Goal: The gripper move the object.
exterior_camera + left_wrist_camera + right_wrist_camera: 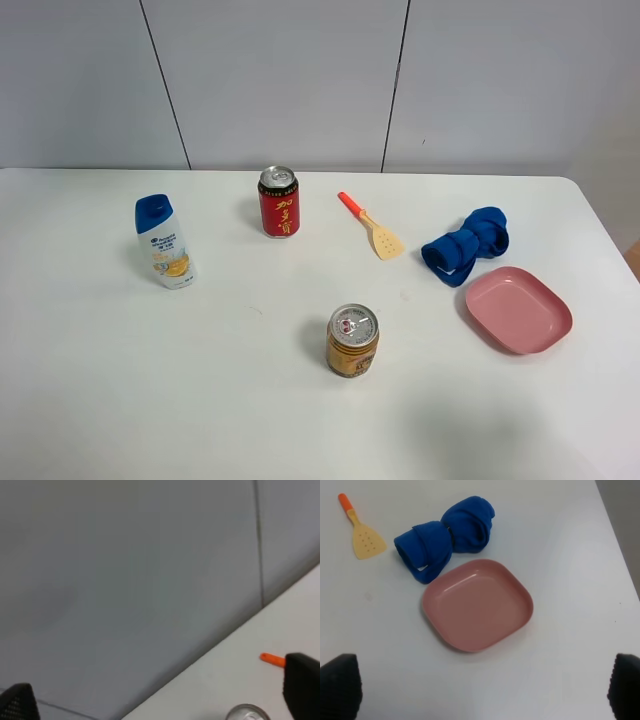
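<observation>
The bright blue cloth (466,245), bunched and cinched in the middle, lies on the white table at the right, just behind a pink plate (518,310). It also shows in the right wrist view (445,537), touching the plate's rim (520,592). My right gripper (482,687) is open and empty, hovering above the table on the near side of the plate, apart from the cloth. My left gripper (160,695) is open and empty, facing the wall. Neither arm shows in the exterior high view.
A yellow spatula with an orange handle (375,228) lies left of the cloth. A red can (279,201) stands at the back middle, a gold can (352,340) at the front middle, a white shampoo bottle with a blue cap (164,241) at the left.
</observation>
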Motion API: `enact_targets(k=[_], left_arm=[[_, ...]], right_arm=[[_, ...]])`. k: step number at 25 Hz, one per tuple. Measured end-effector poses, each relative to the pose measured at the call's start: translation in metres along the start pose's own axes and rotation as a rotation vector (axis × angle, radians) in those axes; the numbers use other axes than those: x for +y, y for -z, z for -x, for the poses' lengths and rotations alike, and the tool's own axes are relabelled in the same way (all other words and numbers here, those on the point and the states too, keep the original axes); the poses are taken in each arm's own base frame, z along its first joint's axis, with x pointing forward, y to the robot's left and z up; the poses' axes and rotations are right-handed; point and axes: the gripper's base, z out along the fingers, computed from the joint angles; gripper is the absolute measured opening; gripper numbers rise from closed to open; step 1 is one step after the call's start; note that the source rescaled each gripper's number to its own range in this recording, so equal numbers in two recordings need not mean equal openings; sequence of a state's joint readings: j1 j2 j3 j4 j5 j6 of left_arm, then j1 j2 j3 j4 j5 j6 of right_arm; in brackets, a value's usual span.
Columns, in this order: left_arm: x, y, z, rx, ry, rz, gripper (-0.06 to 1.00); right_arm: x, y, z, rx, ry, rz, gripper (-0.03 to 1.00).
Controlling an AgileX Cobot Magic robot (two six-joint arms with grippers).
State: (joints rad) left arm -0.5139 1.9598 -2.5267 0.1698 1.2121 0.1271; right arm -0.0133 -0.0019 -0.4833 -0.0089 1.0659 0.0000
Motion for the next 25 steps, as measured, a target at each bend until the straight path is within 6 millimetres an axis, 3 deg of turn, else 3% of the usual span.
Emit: enact_targets(k=[5,10,13,16,19,25], left_arm=[[0.045,0.012,-0.017,0.055,0.064,0.076,0.99],[0.067,0.001,-0.066,0.263,0.074,0.1,0.99],[0.083,0.008,-0.101,0.356,0.086,0.14,0.99],[0.1,0.028,-0.136,0.387,0.114,0.208,0.99],[0.102,0.058,-0.166,0.381,0.124,0.266,0.99],[0.084,0.111,-0.216,0.344,0.114,0.337,1.0]], right_arm=[[0.0,0.0,0.0,0.0,0.0,0.0,1.0],[0.0,0.0,0.0,0.0,0.0,0.0,1.0],[0.0,0.0,0.0,0.0,0.0,0.0,1.0],[0.0,0.0,0.0,0.0,0.0,0.0,1.0],[0.0,0.0,0.0,0.0,0.0,0.0,1.0],[0.0,0.0,0.0,0.0,0.0,0.0,1.0]])
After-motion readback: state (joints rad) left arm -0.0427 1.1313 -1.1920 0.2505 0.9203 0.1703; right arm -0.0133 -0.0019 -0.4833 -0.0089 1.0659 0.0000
